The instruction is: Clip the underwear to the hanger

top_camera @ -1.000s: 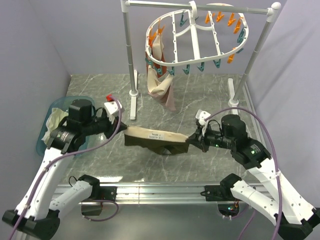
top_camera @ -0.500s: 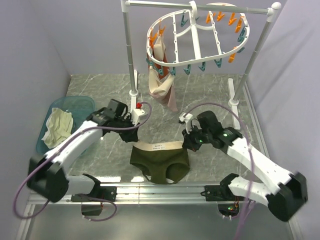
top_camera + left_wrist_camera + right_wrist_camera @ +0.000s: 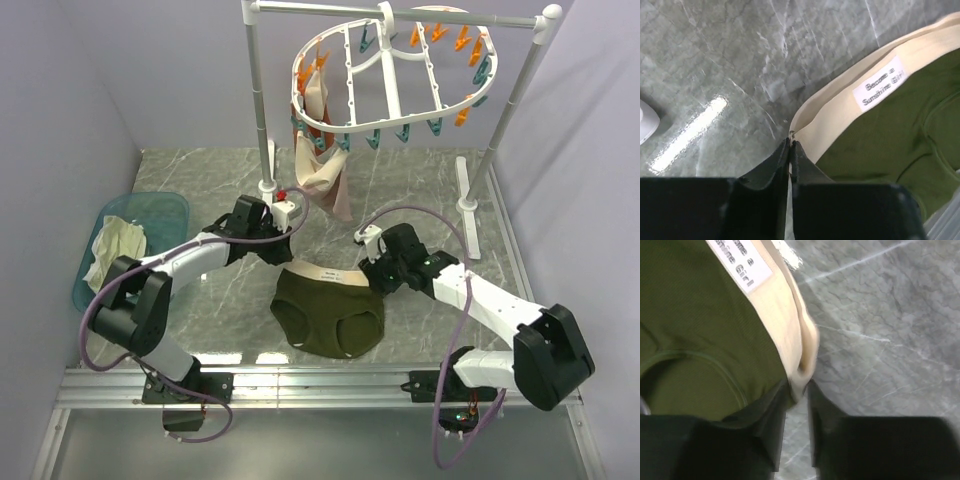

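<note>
Underwear (image 3: 330, 318) label (image 3: 881, 88): "Become a Sunshine Girl"

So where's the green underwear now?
In the top view, the underwear is in the middle, its waistband pinched between the left gripper and the right gripper, in front of the hanger.

underwear look: the underwear (image 3: 328, 318) is a dark olive-green brief with a pale beige waistband (image 3: 325, 270) and a small white printed label (image 3: 881, 83).
underwear pose: spread open, waistband edge toward the white pole stand (image 3: 262, 110).
underwear place: in front of the stand, low down.
hanger look: the hanger (image 3: 393, 90) is a white oval ribbed frame, tilted, with orange and teal clothespins (image 3: 462, 40).
hanger place: hooked on the stand's top bar.
</note>
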Action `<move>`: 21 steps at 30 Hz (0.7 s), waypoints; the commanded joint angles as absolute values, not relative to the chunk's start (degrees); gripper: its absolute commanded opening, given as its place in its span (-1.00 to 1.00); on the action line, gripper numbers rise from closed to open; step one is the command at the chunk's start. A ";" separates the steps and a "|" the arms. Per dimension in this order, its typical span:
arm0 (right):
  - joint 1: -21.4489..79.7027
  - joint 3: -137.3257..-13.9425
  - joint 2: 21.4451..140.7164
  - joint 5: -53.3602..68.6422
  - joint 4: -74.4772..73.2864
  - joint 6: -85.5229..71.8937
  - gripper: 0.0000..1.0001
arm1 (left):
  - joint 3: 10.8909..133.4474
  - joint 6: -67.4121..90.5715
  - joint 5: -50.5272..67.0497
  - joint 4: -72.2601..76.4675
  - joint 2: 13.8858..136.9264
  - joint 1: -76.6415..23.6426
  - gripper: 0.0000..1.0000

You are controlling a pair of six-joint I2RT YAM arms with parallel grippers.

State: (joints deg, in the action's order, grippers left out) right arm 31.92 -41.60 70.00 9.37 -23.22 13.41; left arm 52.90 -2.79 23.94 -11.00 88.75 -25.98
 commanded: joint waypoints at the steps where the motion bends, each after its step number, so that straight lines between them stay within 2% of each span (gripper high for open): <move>1: 30.33 -44.11 71.02 7.38 -20.83 12.05 0.10 | 53.26 0.52 26.45 -5.27 89.82 -24.96 -0.69; 3: 29.45 -45.08 70.14 9.49 -22.23 10.99 0.43 | 53.09 3.51 28.91 -5.62 88.34 -22.78 -0.60; 6: 29.09 -46.84 66.72 10.11 -24.78 10.46 0.56 | 53.26 5.01 32.95 -7.28 83.96 -19.09 -0.37; 9: 27.69 -47.72 61.45 10.63 -26.80 10.98 0.63 | 53.70 4.13 34.71 -9.39 78.34 -16.27 -0.12; 13: 23.65 -51.14 52.41 13.09 -29.79 11.78 0.67 | 54.84 0.62 36.65 -15.36 69.98 -14.77 -0.04; 17: 19.87 -54.84 46.68 11.62 -30.32 9.59 0.69 | 54.23 -3.08 40.77 -13.11 60.05 -14.77 0.03; 18: 19.78 -55.71 45.63 10.38 -30.58 8.45 0.71 | 54.05 -2.12 42.09 -11.62 57.33 -14.85 0.19; 21: 19.69 -58.70 43.69 6.86 -30.67 3.01 0.74 | 53.96 2.72 42.98 -7.22 54.68 -15.55 0.43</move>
State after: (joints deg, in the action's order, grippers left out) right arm 19.99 -55.37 45.36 10.11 -29.91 8.36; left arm 52.80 0.21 39.03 -11.77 56.21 -14.90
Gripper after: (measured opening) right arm 0.864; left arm 0.697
